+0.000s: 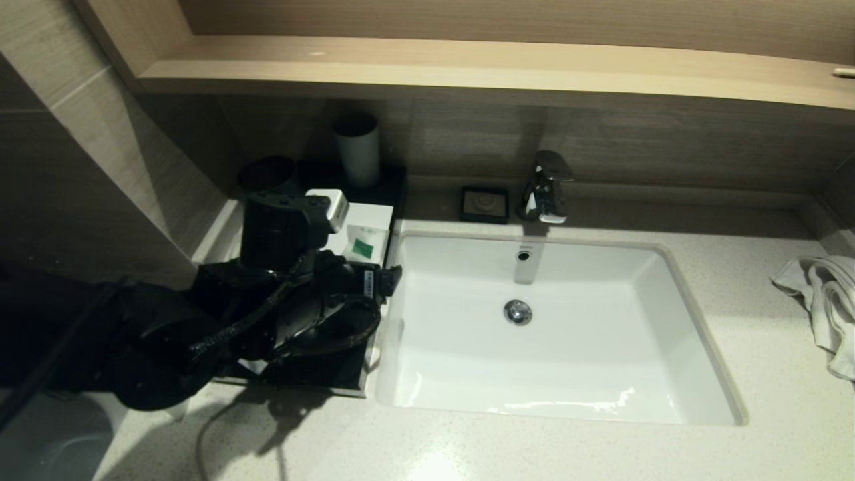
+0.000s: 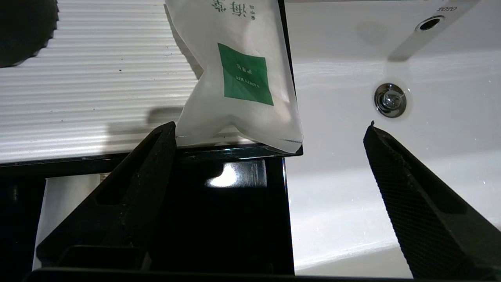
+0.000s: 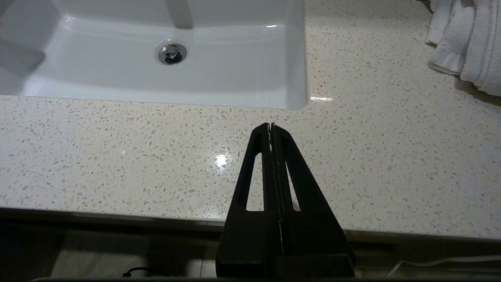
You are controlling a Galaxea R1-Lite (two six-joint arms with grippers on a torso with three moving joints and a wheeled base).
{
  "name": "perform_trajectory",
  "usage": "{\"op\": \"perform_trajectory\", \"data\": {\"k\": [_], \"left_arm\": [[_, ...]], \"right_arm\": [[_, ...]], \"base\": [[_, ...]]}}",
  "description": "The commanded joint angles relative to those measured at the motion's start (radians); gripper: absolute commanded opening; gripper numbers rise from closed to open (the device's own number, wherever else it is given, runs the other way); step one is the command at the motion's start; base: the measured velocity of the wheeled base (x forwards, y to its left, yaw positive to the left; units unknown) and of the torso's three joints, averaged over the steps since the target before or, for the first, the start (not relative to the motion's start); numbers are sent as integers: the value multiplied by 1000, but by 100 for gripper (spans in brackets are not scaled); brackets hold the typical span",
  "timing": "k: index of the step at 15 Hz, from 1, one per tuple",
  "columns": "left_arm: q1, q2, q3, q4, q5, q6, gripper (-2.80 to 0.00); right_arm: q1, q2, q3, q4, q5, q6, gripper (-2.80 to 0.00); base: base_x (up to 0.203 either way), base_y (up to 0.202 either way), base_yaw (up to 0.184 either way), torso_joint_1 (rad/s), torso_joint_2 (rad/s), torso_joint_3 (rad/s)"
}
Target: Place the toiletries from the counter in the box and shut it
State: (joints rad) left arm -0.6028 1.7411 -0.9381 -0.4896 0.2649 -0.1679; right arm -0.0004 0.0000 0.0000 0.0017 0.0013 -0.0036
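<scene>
Left claw [image 2: 270, 133] spread wide, nothing between its fingers; it hangs over the pulled-out front of the low black box with the ribbed white top panel [image 2: 98, 78], beside the white inset sink [image 1: 601, 374].

Just ahead of the claw, between the two fingers and nearer the outer one, lies a white translucent plastic sachet with a green square label [image 2: 238, 78]. It rests on the box's top panel, its bottom corner overhanging the black edge toward the sink. The outer finger [image 2: 156, 156] appears to touch or nearly touch the sachet's lower edge; cannot tell which.

Step in hand, as judged: getting this sachet into the drawer, whose dark glossy interior sits directly under the claw. Whether other sachets already lie inside cannot be made out. Next move calls for closing on the sachet's loose lower end, lifting it off the panel, dropping it below, then pushing the drawer shut.

Sachet looks thin, puckered mid-body, slippery.

Right claw [image 3: 271, 127] closed, parked over the speckled off-white stone bench [image 3: 117, 156].
</scene>
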Motion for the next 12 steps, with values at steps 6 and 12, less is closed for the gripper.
{"op": "perform_trajectory", "data": {"k": [6,12], "left_arm": [[0,5,-1,-3,2,-1,0],[1,11,-1,-4,14,6,-280]], "right_arm": [[0,0,0,0,0,-1,-280],[-1,0,0,0,0,-1,-280]], "base": [[0,0,0,0,0,0],[0,0,0,0,0,0]]}}
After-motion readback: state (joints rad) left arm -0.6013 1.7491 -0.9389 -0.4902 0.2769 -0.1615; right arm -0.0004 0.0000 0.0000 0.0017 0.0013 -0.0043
